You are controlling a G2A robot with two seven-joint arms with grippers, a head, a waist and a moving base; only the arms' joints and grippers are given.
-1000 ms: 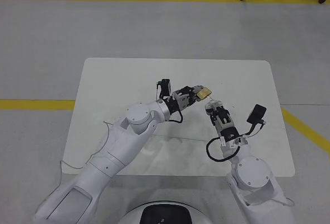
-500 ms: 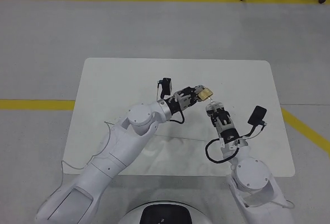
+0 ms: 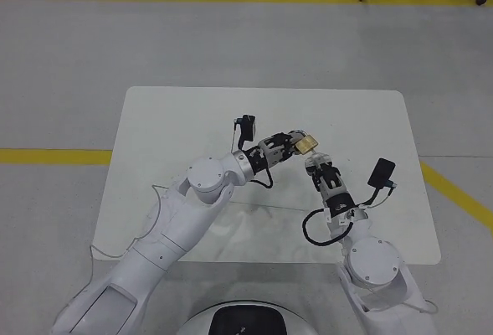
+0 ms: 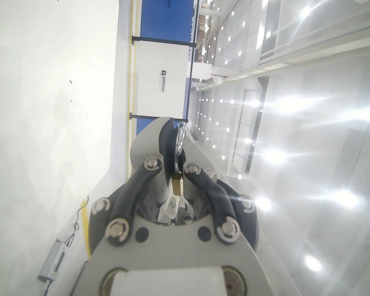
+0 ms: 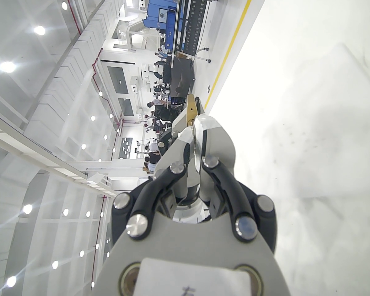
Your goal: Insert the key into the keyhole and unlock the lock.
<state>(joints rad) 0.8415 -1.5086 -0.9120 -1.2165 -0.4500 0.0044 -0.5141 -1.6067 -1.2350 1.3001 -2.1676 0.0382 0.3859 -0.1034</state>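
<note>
Both arms have drawn together over the middle of the white table [image 3: 187, 126]. The left gripper [image 3: 295, 142], clamped on the brass padlock [image 3: 306, 144], dipped slightly nearer. The right gripper [image 3: 315, 163], pinching the key [image 5: 195, 138], closed the gap. The key tip now meets the padlock; depth not discernible. Judged: key seating, turn pending. Nothing obstructs; yellow floor tape [image 3: 45, 156] lies left of the table.

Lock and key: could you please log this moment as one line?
left pincer shut on lock | right pincer shut on key | key tip at lock | insertion unconfirmed
</note>
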